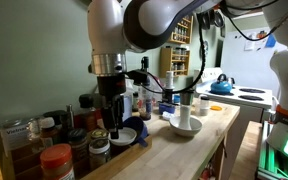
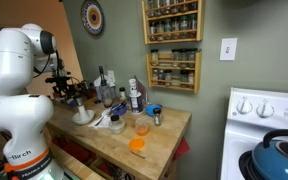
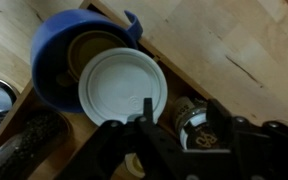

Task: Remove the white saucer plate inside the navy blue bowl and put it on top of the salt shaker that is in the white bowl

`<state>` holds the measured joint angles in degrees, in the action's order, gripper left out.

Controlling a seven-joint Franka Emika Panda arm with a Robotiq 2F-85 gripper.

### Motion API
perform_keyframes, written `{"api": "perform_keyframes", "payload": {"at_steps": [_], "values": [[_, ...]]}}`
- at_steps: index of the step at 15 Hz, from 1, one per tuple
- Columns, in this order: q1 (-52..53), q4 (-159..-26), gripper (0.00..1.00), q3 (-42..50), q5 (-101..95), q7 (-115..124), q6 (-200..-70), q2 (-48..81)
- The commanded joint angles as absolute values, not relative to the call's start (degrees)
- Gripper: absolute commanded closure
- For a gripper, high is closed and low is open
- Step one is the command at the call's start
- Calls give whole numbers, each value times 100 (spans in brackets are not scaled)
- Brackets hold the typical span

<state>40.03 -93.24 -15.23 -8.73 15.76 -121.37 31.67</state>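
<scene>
In the wrist view the navy blue bowl (image 3: 52, 62) lies in the wooden spice box with the white saucer plate (image 3: 122, 85) resting in it, tilted over its lower right rim. My gripper (image 3: 180, 112) hangs just above, open. Its left fingertip (image 3: 147, 106) is at the saucer's edge, and nothing is held between the jaws. In both exterior views the white bowl (image 1: 174, 126) (image 2: 82, 119) sits further along the counter with the upright salt shaker (image 1: 185, 108) (image 2: 81, 106) inside. In an exterior view my gripper (image 1: 112, 132) is low beside the blue bowl (image 1: 141, 131).
Spice jars (image 1: 56, 155) crowd the counter end around the blue bowl, and one jar lid (image 3: 189, 125) lies under the jaws. A blue kettle (image 1: 221, 86) stands on the stove. Bottles (image 2: 134, 95), a glass (image 2: 142, 127) and an orange piece (image 2: 136, 145) occupy the counter.
</scene>
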Motion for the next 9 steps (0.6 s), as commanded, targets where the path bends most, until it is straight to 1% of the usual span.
{"api": "perform_keyframes", "payload": {"at_steps": [1, 2, 3, 4, 5, 7, 8, 9], "values": [[4006, -9682, 74, -1453, -929, 1514, -12380, 3060], [4022, -9671, 64, -1436, -974, 1501, -12389, 3105], [4061, -9671, 49, -1398, -1056, 1533, -12379, 3143], [4079, -9669, 39, -1381, -1097, 1550, -12359, 3180], [4099, -9665, 38, -1362, -1150, 1565, -12347, 3214], [4104, -9659, 26, -1355, -1192, 1570, -12345, 3264], [4106, -9640, 17, -1366, -1194, 1549, -12341, 3299], [4111, -9631, 27, -1369, -1207, 1535, -12341, 3328]]}}
